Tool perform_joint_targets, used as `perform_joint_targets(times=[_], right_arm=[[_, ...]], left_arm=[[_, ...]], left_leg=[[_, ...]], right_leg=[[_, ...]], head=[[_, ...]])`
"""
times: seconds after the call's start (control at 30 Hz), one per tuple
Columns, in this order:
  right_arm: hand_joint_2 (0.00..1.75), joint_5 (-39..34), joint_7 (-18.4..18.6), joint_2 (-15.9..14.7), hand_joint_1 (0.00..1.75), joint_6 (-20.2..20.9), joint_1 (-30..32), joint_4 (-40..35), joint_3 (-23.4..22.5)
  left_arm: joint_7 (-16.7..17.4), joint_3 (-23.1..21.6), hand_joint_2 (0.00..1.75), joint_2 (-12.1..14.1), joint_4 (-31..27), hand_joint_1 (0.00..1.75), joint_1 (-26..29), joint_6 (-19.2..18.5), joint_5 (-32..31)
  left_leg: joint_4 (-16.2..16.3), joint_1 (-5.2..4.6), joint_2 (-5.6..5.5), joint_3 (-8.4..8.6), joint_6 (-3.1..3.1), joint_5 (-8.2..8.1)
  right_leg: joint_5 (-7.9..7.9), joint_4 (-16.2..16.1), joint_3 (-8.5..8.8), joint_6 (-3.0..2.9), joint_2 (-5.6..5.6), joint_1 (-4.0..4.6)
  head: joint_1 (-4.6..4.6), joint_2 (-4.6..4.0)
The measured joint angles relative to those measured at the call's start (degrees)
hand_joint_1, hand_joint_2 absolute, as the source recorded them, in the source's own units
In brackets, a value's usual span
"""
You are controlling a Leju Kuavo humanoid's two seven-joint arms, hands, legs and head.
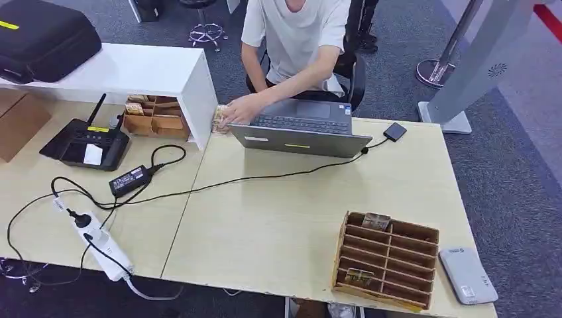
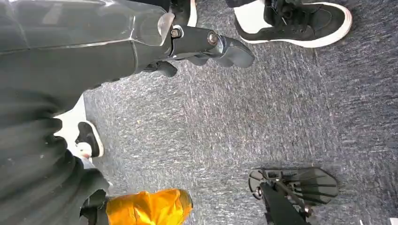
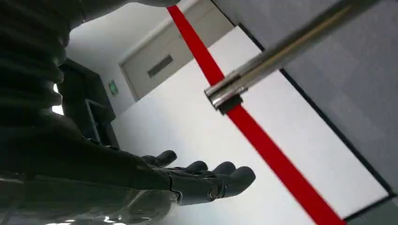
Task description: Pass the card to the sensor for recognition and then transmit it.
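Observation:
A wooden slotted rack [image 1: 388,260] stands at the table's near right. One card [image 1: 375,220] sits in its far row and another card [image 1: 358,276] in its near row. A flat grey sensor pad [image 1: 467,275] lies just right of the rack, by the table corner. My left hand [image 2: 206,47] hangs over grey carpet, its fingers apart and holding nothing. My right hand [image 3: 202,180] is raised against a white wall, with the fingers stretched out and nothing in them.
A person in a white shirt sits at a laptop [image 1: 301,129], one hand [image 1: 235,109] by a small wooden box [image 1: 154,116]. A black terminal [image 1: 86,144], adapter [image 1: 129,179], power strip [image 1: 103,245] and cables cover the left table. Shoes [image 2: 300,21] stand near my left hand.

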Motion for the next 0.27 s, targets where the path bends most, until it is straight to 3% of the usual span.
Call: perform_joint_targets(times=[0.27], right_arm=[[1.75, -5.35, 1.25, 2.00, 0.00, -1.79, 14.56, 0.35, -6.03]], left_arm=[[-0.09, 0.00, 1.75, 0.22, 0.00, 0.00, 0.57, -0.15, -0.11]], left_leg=[[-0.05, 0.08, -0.24, -0.03, 0.01, -0.01]], right_leg=[[-0.07, -0.05, 0.08, 0.04, -0.25, 0.11]], head=[[0.00, 0.00]])
